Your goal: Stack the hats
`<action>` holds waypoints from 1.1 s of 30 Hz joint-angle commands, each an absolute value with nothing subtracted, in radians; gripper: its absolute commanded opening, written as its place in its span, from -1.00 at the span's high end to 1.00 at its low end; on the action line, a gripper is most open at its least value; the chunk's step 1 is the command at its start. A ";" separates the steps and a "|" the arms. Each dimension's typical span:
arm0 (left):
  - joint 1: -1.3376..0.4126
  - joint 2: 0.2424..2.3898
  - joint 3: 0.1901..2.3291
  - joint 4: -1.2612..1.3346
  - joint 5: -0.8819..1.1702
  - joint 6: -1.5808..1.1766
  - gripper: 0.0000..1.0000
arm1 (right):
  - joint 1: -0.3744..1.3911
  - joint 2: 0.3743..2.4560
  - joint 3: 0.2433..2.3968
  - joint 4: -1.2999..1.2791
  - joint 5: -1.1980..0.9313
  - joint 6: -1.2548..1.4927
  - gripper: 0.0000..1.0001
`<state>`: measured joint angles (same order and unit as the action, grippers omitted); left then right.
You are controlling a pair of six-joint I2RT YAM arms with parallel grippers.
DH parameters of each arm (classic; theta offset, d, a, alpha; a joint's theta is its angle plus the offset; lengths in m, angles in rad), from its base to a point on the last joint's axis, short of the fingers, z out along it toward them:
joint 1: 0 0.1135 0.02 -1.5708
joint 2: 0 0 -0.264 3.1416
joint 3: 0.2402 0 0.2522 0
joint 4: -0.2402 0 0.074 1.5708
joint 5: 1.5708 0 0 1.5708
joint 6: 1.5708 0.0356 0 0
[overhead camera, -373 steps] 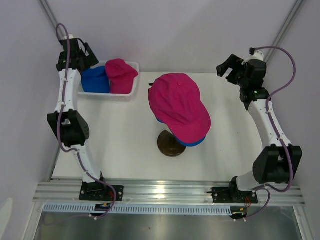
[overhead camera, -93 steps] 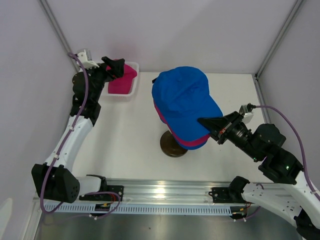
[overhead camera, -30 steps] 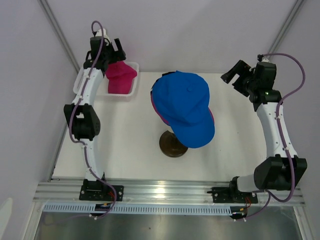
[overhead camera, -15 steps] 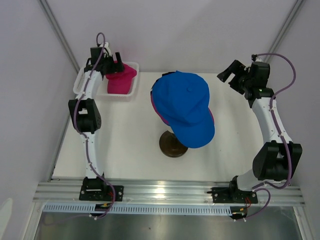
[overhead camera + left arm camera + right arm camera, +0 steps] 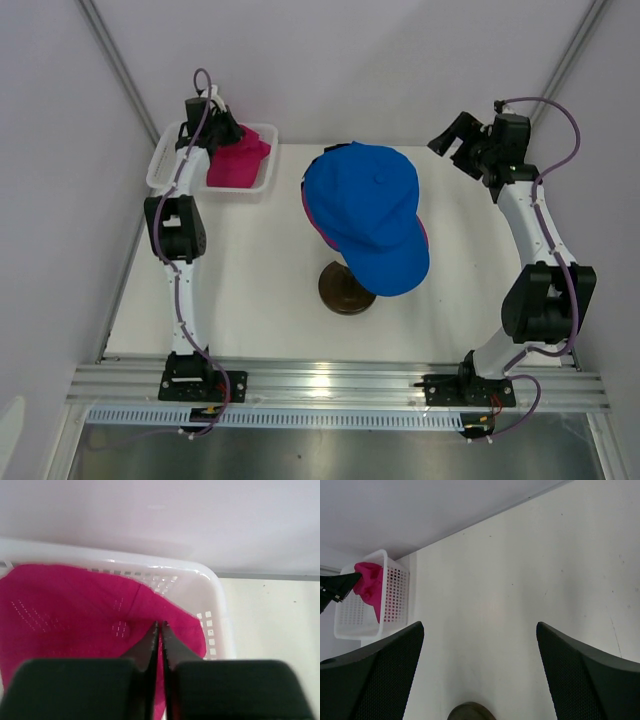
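Note:
A royal blue hat [image 5: 372,215] tops the stack on the mannequin head, with a pink hat's edge [image 5: 425,232] peeking out beneath it. Another magenta hat [image 5: 238,165] lies in the white mesh basket [image 5: 160,172] at the back left. My left gripper [image 5: 222,135] is down in the basket. In the left wrist view it [image 5: 160,626] is shut on a fold of that pink hat [image 5: 75,610]. My right gripper [image 5: 455,140] hovers at the back right, open and holding nothing [image 5: 480,630].
The mannequin's dark round base [image 5: 343,288] stands mid-table under the hat brims. The basket wall [image 5: 215,600] is just right of my left fingers. The enclosure walls rise close behind the basket and both arms.
My left gripper has dropped onto the pink hat in the basket and shut on it. The hat has bunched toward the fingers. The right arm has shifted slightly, still open.

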<state>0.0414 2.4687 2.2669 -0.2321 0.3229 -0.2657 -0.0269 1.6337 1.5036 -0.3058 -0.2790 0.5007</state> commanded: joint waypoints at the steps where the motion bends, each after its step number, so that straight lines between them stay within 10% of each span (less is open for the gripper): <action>1: 0.037 2.464 2.319 -0.155 0.336 -0.351 0.98 | -0.017 1.635 1.554 -0.242 -0.301 0.492 -0.92; 10: 0.038 2.291 2.307 -0.201 0.091 -0.393 0.85 | -0.003 1.684 1.568 -0.117 -0.402 0.494 -0.92; 13: 0.066 2.257 2.315 -0.317 0.015 -0.335 -0.52 | -0.003 1.687 1.549 -0.081 -0.436 0.502 -0.91; 15: 0.113 2.232 2.283 -0.394 0.017 -0.344 -0.87 | -0.003 1.690 1.540 -0.077 -0.440 0.502 -0.91; 33: 0.210 2.471 2.319 -0.407 0.393 -0.539 -0.86 | 0.035 1.762 1.606 -0.086 -0.465 0.499 -0.93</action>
<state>0.2199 2.4550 2.2688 -0.4404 0.3046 -0.4267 0.0147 1.7424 1.5406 -0.1070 -0.4614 0.5003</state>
